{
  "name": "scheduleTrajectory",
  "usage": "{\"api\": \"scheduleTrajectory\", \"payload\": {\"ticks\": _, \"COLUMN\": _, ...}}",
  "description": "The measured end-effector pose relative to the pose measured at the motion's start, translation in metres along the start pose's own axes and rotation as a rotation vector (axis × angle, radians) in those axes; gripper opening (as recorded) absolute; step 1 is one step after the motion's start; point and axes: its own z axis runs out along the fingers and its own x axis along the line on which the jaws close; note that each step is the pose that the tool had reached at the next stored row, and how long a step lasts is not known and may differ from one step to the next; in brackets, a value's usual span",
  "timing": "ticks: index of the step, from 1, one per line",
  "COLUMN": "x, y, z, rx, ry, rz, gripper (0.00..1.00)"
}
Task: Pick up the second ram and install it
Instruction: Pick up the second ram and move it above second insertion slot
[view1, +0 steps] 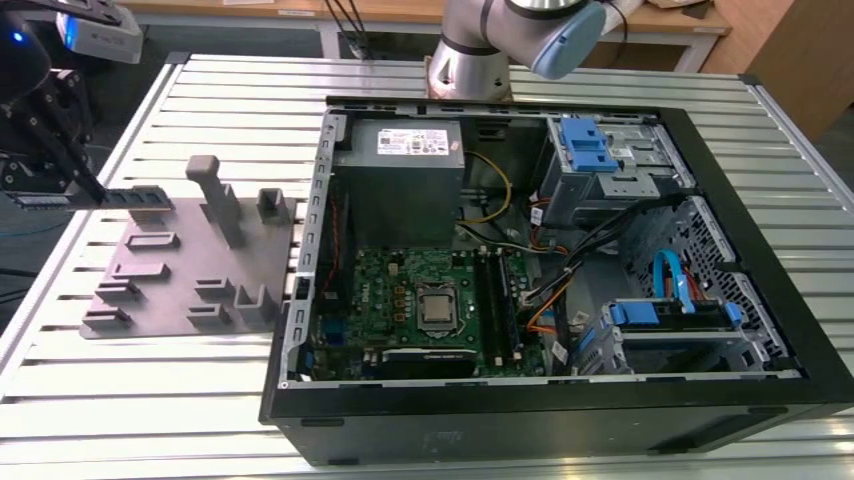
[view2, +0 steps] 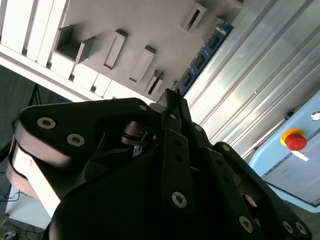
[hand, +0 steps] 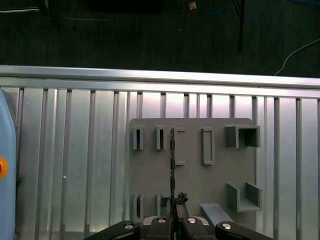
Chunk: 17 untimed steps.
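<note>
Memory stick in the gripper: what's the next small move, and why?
Probably start carrying it toward the exterior view's right. The gripper is shut on the memory stick by the grey fixture plate, while the motherboard sits inside the open computer case.

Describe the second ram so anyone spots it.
A grey fixture plate lies to the exterior view's left of the open computer case. At that plate's left edge the gripper clamps the second ram. It is thin, flat and dark, unlike the grey blocks.
</note>
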Motion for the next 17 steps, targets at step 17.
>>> {"api": "scheduleTrajectory", "payload": {"ticks": 17, "x": -0.0022, "y": 0.0018, "z": -0.0499, "rx": 0.0001, "ry": -0.0139, "rz": -0.005, "gripper": 0.14}}
